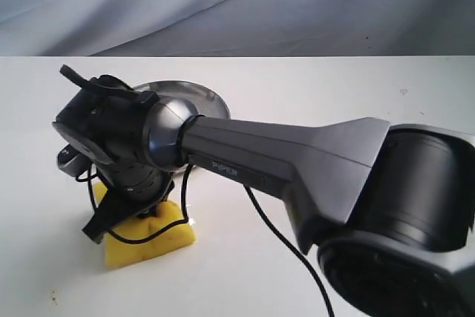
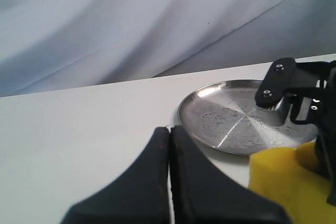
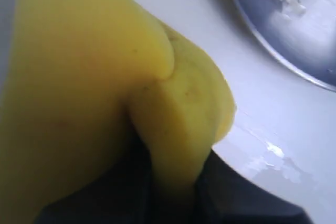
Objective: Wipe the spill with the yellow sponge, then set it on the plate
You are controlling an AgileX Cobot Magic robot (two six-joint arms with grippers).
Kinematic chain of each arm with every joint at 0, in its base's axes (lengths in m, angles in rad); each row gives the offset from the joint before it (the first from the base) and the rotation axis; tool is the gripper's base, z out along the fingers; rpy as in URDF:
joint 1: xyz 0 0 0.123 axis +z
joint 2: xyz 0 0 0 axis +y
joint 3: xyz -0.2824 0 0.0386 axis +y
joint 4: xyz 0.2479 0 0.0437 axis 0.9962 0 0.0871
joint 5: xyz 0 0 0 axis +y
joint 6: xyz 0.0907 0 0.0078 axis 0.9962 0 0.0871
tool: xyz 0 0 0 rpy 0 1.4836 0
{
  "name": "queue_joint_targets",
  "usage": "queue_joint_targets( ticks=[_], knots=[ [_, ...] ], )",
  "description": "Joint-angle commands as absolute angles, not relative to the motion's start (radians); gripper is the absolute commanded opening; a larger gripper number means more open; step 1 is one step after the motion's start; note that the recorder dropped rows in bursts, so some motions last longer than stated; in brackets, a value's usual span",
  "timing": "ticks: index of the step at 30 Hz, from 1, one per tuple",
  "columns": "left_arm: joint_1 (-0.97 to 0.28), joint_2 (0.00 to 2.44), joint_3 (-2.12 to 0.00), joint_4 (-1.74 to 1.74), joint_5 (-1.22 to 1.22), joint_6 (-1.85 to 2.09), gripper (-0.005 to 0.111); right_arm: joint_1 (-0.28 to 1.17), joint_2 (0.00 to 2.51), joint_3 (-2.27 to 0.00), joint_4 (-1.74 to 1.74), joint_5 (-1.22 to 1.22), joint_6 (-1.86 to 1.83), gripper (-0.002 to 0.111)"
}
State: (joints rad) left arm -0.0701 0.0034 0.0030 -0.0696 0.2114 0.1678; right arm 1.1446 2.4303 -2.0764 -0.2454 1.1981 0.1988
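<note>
My right claw (image 1: 137, 213) is closed on the yellow sponge (image 1: 152, 239). It squeezes so hard that the foam bulges out on both sides. My left claw (image 2: 169, 135) is closed all the way, its two fingers are pressed together, and it holds nothing.

The sponge sits on the white table (image 1: 297, 94), pressed down under my right claw. It is near the plate (image 2: 220, 124) but not on it. The plate is shiny metal and has nothing in it. I cannot pick out the spill. I only see a thin wet streak (image 3: 270, 153) shining on the table just beside the sponge.

I think the sponge is light and very soft. It squashes when I pinch it, and it should spring back when I let go. It will not break, and foam does not slip much. If it has soaked up the wet, it may be a bit heavier and might drip. I think the best place to hold it is across the middle, on the two long sides. A pinch at a corner would just bend it.
</note>
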Motion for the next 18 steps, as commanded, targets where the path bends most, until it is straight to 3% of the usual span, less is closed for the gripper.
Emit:
queue_joint_targets(
  ticks=[1, 9, 18],
  knots=[
    [-0.069, 0.000, 0.000, -0.069, 0.205, 0.160, 0.000, 1.094, 2.365, -1.917, -0.314, 1.221, 0.205, 0.000],
    [-0.069, 0.000, 0.000, -0.069, 0.205, 0.160, 0.000, 0.944, 2.172, -1.545, -0.353, 1.061, 0.269, 0.000],
    [-0.069, 0.000, 0.000, -0.069, 0.205, 0.160, 0.000, 0.679, 2.007, -1.224, -0.380, 0.946, 0.305, 0.000]
  ],
)
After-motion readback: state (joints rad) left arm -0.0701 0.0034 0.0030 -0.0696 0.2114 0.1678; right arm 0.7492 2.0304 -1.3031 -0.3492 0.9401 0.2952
